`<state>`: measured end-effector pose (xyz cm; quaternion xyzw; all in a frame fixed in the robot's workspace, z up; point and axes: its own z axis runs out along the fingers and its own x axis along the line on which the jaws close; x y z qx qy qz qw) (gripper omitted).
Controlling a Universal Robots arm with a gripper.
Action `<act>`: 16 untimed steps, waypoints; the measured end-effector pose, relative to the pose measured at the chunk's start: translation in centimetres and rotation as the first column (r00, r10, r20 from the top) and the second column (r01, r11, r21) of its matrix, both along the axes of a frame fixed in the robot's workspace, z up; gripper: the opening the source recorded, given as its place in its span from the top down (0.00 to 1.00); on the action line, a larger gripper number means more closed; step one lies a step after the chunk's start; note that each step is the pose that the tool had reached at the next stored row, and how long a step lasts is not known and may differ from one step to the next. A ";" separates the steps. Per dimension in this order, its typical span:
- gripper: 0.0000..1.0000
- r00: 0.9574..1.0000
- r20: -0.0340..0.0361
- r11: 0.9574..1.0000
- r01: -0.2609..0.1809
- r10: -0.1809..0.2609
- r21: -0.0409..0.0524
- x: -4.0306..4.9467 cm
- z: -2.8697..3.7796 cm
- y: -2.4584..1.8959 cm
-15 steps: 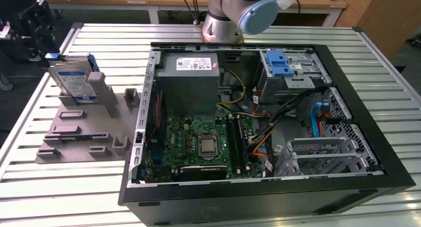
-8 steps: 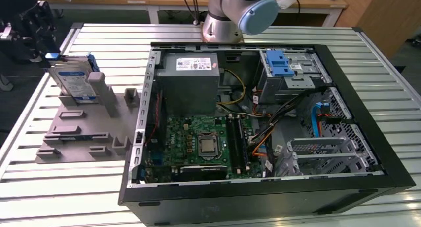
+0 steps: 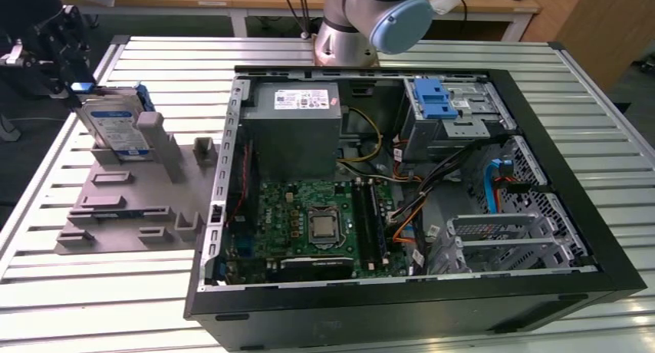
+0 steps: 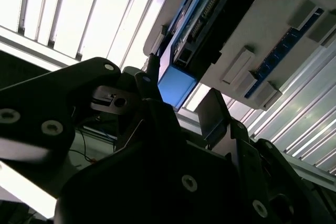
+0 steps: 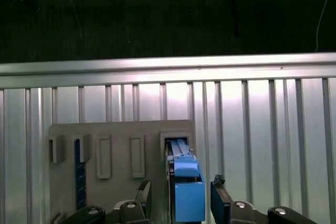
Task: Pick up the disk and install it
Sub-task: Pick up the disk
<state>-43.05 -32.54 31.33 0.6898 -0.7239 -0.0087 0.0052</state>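
the end effector (image 5: 181, 186) sits at the top end of the disk (image 3: 115, 127), released, with one finger (image 5: 144, 195) on each side of the blue frame and a sliver of gap showing in the first wrist view. the disk stands upright in its slot on the grey holder (image 3: 128, 215), near the tabletop (image 3: 61, 291) edge at the exterior view's left. the open computer case (image 3: 409, 311) lies just beside the holder.

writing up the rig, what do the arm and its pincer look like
The silver-grey tubular metal arm has a round light-blue joint cap. The matt black angular pincer carries small round silver screw heads.
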 end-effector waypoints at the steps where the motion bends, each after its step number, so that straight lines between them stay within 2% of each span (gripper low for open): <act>1: 0.44 1.000 0.000 1.000 0.000 0.000 0.000 0.00 -0.16 0.01; 4: 0.44 1.000 0.000 1.000 0.000 0.000 0.000 0.00 -0.57 0.02; 7: 0.45 1.000 0.000 1.000 0.000 0.000 0.000 0.00 -0.69 0.02; 8: 0.52 1.000 0.000 1.000 0.000 0.000 0.000 0.00 -0.70 0.02; 16: 0.51 1.000 0.000 1.000 0.000 0.000 0.000 0.00 -0.79 0.02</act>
